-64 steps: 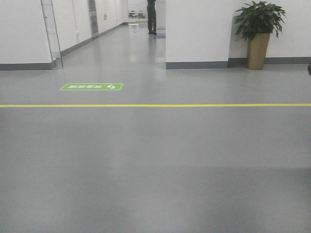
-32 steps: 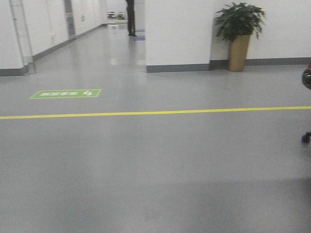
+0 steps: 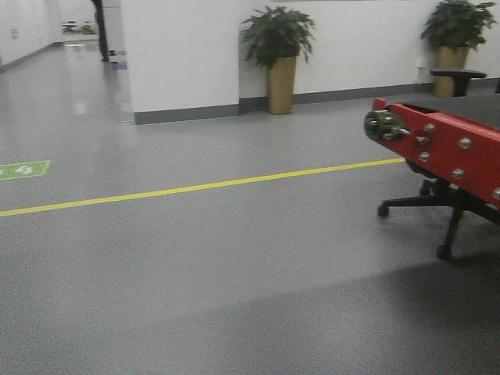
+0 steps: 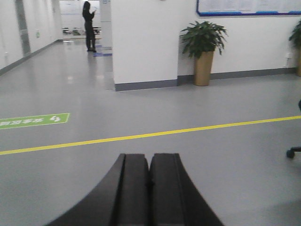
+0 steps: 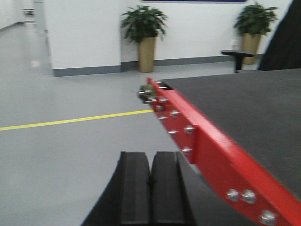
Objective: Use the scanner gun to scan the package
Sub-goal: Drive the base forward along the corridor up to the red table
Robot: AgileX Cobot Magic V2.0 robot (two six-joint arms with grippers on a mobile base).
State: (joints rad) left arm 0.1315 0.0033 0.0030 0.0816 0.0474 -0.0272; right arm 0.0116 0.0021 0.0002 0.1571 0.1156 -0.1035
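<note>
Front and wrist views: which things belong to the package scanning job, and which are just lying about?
Job: red-edged table, left gripper, right gripper, both shut; package and scanner gun not in view.
Lying about: potted plant, yellow floor line, green floor sign.

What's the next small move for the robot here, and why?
Probably swing the base right toward the red-edged table: its dark top is only partly in view, and no package or scanner gun shows in any view. The left claw and right claw are both shut and empty.
</note>
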